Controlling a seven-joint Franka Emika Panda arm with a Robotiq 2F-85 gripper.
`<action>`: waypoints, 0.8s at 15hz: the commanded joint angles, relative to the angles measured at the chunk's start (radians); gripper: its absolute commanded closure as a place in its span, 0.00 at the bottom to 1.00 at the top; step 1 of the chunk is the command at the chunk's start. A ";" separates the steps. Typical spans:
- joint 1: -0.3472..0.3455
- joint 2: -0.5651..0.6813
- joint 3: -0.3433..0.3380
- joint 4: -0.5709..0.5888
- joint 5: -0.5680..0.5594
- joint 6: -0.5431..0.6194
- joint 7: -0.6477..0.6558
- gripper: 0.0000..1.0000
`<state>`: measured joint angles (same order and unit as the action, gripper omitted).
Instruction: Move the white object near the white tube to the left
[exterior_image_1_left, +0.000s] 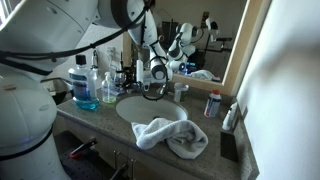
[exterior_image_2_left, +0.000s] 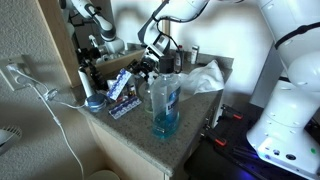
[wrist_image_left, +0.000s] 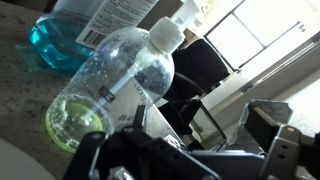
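My gripper (exterior_image_1_left: 152, 86) hangs low over the back of the counter, behind the sink basin (exterior_image_1_left: 128, 108) and next to the bottles. It also shows in an exterior view (exterior_image_2_left: 150, 63). In the wrist view its dark fingers (wrist_image_left: 195, 150) stand wide apart with nothing clearly between them. Just ahead of them is a clear soap bottle (wrist_image_left: 120, 80) with yellow-green liquid. A white tube (exterior_image_1_left: 230, 117) leans at the counter's far end by the mirror. A crumpled white towel (exterior_image_1_left: 172, 136) lies in front of the basin. I cannot make out a separate small white object beside the tube.
A blue mouthwash bottle (exterior_image_1_left: 83, 84) and the clear soap bottle (exterior_image_1_left: 108, 88) stand beside the basin. A small can (exterior_image_1_left: 212, 103) stands near the mirror. A toothpaste box (exterior_image_2_left: 122, 95) lies by the wall, and the mouthwash (exterior_image_2_left: 165, 105) stands at the counter's edge.
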<state>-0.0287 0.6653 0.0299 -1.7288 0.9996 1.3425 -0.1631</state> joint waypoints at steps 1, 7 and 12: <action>0.000 0.010 -0.011 0.009 -0.037 -0.046 0.017 0.00; 0.005 0.029 -0.011 0.040 -0.204 -0.094 0.028 0.00; 0.003 0.044 -0.007 0.041 -0.200 -0.081 0.087 0.00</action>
<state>-0.0278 0.6668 0.0269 -1.7210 0.7971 1.2887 -0.1186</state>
